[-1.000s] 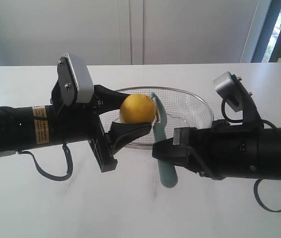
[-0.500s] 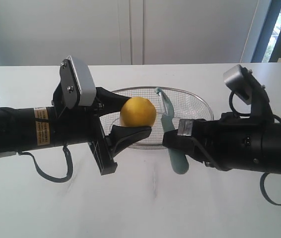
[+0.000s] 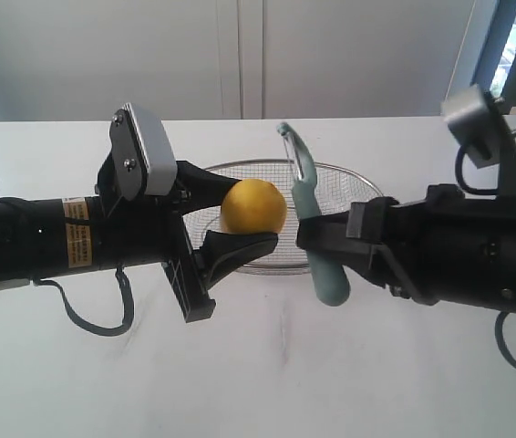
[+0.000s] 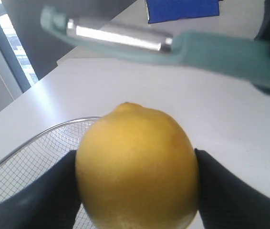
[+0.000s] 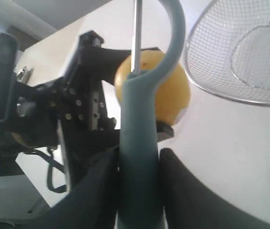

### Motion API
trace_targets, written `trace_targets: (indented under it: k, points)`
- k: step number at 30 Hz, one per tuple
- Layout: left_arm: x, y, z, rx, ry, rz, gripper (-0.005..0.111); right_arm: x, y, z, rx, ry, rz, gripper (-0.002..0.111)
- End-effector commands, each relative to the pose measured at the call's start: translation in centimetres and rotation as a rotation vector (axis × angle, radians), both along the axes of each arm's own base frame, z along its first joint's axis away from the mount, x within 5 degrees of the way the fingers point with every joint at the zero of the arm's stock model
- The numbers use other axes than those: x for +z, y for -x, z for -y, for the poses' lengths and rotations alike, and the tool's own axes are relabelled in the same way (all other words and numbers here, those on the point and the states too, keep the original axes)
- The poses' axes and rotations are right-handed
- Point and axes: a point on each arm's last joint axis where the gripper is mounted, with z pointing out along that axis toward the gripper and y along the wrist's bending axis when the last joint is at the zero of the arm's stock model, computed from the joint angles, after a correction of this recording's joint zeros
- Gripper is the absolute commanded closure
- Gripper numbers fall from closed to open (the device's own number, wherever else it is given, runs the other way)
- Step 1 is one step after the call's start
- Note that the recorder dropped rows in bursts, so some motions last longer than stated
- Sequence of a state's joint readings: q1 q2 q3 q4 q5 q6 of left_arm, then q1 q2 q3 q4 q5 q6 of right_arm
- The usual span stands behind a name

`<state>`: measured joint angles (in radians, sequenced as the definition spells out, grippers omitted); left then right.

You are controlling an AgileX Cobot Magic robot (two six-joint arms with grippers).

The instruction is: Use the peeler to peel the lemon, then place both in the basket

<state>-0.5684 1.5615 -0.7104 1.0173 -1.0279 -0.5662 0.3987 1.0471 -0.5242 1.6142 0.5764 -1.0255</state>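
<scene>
My left gripper (image 3: 235, 212) is shut on the yellow lemon (image 3: 253, 206), held in the air above the near rim of the wire mesh basket (image 3: 354, 187). In the left wrist view the lemon (image 4: 136, 164) fills the space between the black fingers (image 4: 221, 188). My right gripper (image 3: 326, 245) is shut on the teal handle of the peeler (image 3: 311, 219), which stands upright just right of the lemon, a small gap apart, its head above the lemon's top. In the right wrist view the peeler (image 5: 142, 124) crosses in front of the lemon (image 5: 173, 93) and its blade (image 5: 137, 33) points up.
The basket (image 5: 240, 52) rests on the white table (image 3: 267, 383) behind both grippers. A blue object (image 4: 182, 9) lies at the far end of the table in the left wrist view. A window edge stands at the back right.
My right gripper has moved right and up with the peeler, drawing its head away from the lemon's side. The left gripper and lemon have barely moved.
</scene>
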Motion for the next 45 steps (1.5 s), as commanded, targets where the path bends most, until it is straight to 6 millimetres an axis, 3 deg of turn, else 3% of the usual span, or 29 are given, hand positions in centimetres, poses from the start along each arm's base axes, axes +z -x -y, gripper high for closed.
trace_targets:
  k: [1, 7, 11, 24, 35, 45]
  points:
    - [0.4, 0.2, 0.1, -0.013, 0.02, 0.003, 0.107, 2.3, 1.8, 0.6, 0.021, -0.052, 0.109, 0.108]
    - [0.4, 0.2, 0.1, -0.013, 0.02, 0.003, 0.107, 4.0, 3.9, 1.9, 0.017, 0.029, 0.294, 0.108]
    - [0.3, 0.3, 0.1, -0.022, 0.012, 0.008, 0.107, 3.7, 4.5, 3.0, -0.073, 0.087, 0.264, 0.108]
    - [0.5, 0.4, 0.2, -0.037, 0.033, 0.012, 0.107, -2.1, 2.9, 4.5, -0.265, 0.272, 0.098, 0.108]
    - [0.5, 0.4, 0.2, -0.037, 0.033, 0.012, 0.107, -5.8, 0.7, 3.3, -0.213, 0.353, -0.09, 0.108]
    - [0.5, 0.4, 0.2, -0.037, 0.033, 0.012, 0.107, -6.2, -0.9, 0.1, 0.006, 0.172, -0.075, 0.108]
